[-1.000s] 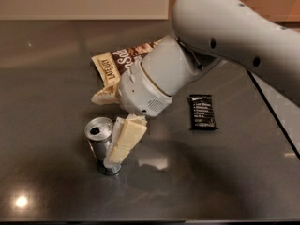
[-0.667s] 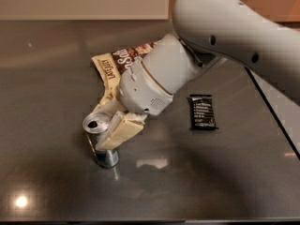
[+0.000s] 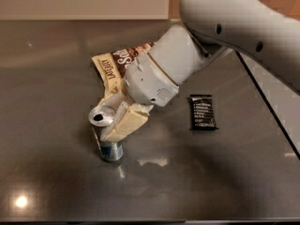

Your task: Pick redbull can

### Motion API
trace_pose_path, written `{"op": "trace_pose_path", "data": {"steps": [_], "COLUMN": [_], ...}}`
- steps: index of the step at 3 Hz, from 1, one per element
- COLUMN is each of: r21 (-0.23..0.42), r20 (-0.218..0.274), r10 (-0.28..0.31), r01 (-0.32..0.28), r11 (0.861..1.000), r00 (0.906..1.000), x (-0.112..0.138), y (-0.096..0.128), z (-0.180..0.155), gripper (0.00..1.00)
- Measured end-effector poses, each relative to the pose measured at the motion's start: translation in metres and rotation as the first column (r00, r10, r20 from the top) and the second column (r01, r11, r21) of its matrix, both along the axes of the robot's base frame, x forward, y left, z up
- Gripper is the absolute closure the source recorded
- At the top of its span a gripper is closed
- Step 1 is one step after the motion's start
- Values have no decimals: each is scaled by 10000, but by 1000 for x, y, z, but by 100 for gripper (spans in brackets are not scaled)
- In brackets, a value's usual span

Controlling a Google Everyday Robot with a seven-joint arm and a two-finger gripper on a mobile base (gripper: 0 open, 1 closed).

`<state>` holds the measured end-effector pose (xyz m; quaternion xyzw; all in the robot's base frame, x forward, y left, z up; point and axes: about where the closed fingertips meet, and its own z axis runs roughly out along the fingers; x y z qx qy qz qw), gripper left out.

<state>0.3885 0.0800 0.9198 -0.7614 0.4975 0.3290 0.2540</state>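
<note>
The redbull can (image 3: pixel 108 146) is a slim silver-and-blue can with an open tab top. It stands on the dark table (image 3: pixel 51 69) left of centre and leans slightly. My gripper (image 3: pixel 108 122) comes down from the upper right and its cream fingers (image 3: pixel 125 123) close around the can's upper half, one in front on the right, the other behind. The can's base looks to be at the table surface.
A brown-and-cream snack bag (image 3: pixel 114 65) lies just behind the gripper. A small black bar wrapper (image 3: pixel 202 112) lies to the right. My large grey arm (image 3: pixel 234 18) fills the upper right. The table's right edge (image 3: pixel 269 109) runs diagonally.
The fingers have moved in from beside the can and closed around its upper half. The can now leans a little.
</note>
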Motion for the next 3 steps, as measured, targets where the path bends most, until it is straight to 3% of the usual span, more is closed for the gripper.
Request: {"op": "trace_pose_path", "data": {"steps": [2,3], "r21": [-529,-426], "r20": [-328,-284], "r10": [-1133,-1535], "r01": [1115,1522], "r11": [9924,9874], "r00": [9930,9877], "x": [50,66], "y": [-42,-61], "z": [33,54], "gripper": [100,100]}}
